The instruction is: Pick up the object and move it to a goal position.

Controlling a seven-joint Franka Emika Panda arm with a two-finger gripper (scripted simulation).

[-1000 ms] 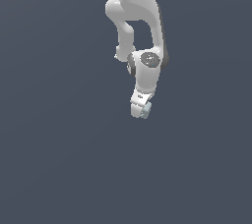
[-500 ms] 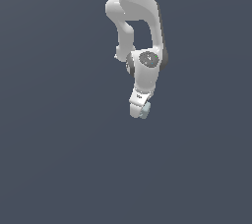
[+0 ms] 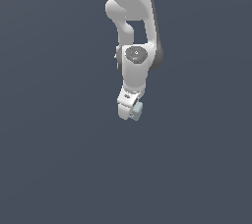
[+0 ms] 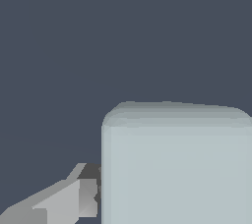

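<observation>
The white gripper (image 3: 132, 113) hangs at the end of the arm, in the middle of the exterior view. It is shut on the small pale blue-grey cube (image 3: 137, 111), which shows at the fingertips on the exterior view's right side. In the wrist view the cube (image 4: 177, 164) fills much of the picture, very close to the camera. One grey finger (image 4: 64, 201) lies against its side. The other finger is hidden.
A plain dark grey-blue surface (image 3: 59, 159) lies all around. The white arm (image 3: 135, 31) reaches down from the top of the exterior view. No other object shows.
The arm and gripper have moved towards the exterior view's left, with the cube still held between the fingers.
</observation>
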